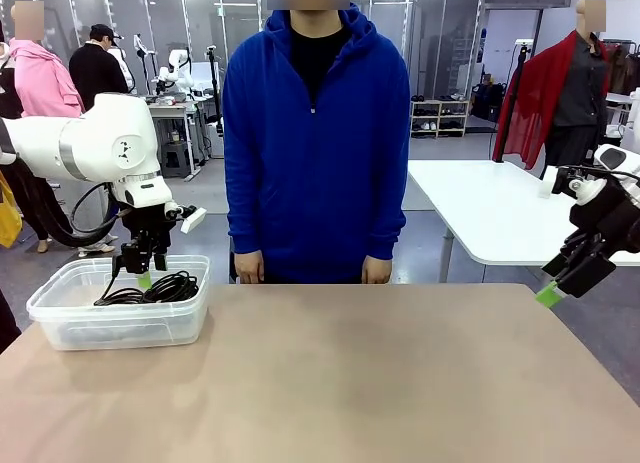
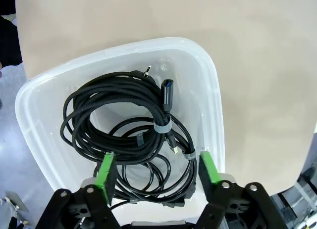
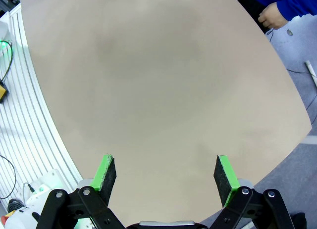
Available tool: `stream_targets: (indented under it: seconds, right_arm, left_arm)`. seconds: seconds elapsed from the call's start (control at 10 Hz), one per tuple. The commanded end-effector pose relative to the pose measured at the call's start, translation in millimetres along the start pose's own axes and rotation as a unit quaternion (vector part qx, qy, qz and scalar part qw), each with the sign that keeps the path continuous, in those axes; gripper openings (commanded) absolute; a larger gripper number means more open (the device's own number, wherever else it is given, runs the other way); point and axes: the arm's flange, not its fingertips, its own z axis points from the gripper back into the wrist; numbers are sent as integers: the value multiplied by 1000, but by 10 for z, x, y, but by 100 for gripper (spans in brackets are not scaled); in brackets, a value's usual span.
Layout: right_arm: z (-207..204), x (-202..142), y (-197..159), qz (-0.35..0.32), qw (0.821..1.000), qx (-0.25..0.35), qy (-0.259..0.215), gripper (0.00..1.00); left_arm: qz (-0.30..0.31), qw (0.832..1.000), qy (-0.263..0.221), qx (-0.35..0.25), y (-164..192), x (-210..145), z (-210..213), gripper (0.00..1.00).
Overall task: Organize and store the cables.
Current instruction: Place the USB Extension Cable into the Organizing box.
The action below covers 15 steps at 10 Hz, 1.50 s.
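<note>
Cables (image 2: 126, 122) lie coiled in the bin (image 2: 213, 90) at the table's left edge, directly below the released left gripper (image 2: 157, 172); right gripper (image 3: 166, 172) spread, empty, far off.

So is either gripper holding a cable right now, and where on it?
Nothing is held. The left gripper stands open above the cables in the container; the right gripper is open over the table.

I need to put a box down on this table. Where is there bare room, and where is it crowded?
The table is bare from the clear bin across to its right edge. The crowded spot is the left corner: the bin holds the coiled cables, with the left gripper open above them.
</note>
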Motion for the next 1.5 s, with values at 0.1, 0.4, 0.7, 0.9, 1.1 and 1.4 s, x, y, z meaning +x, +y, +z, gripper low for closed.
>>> stream_targets:
  seconds: [0.1,0.4,0.7,0.9,1.1,1.4]
  right_arm:
    - [13,6,-2,-1,1000,3,3,100]
    - [13,6,-2,-1,1000,3,3,100]
    - [13,6,-2,-1,1000,3,3,100]
    - [13,6,-2,-1,1000,3,3,100]
    - [13,6,-2,-1,1000,3,3,100]
    - [13,6,-2,-1,1000,3,3,100]
  left_arm:
    - [15,1000,-23,-4,-80,-44,77,100]
    - [23,999,-42,-3,-234,-61,142,100]
    - [14,1000,-25,3,-79,-25,126,100]
    - [14,1000,-25,3,-79,-25,126,100]
    - [14,1000,-25,3,-79,-25,126,100]
    - [14,1000,-25,3,-79,-25,126,100]
